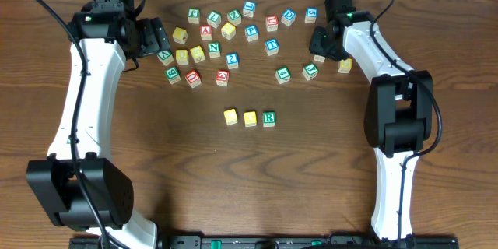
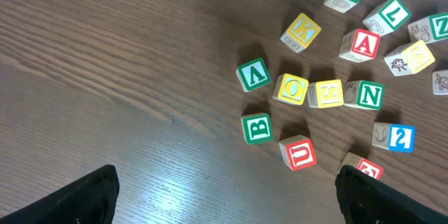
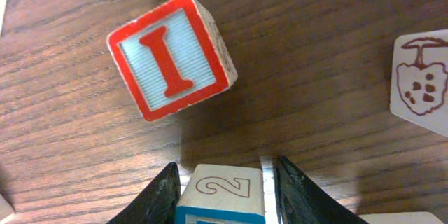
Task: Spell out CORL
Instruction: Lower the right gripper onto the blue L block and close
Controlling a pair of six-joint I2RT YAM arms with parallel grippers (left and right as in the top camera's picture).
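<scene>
My left gripper [image 2: 225, 185] gapes wide with nothing in it, its fingertips cropped at the frame's bottom edge; mid-table, the two yellow cubes [image 1: 230, 117] and the R cube [image 1: 268, 117] sit in a row, the yellow tops unreadable from overhead; my right gripper [image 3: 225, 169] presses both sides of a blue-framed cube [image 3: 222, 190], its top letter cut off; a red I cube [image 3: 171, 56] lies just beyond.

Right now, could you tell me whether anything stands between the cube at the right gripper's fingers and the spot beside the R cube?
Yes. A green-framed cube lies about on the straight line from the right gripper to the R cube; a second green-framed cube sits close beside that line. Nothing else visible.
</scene>
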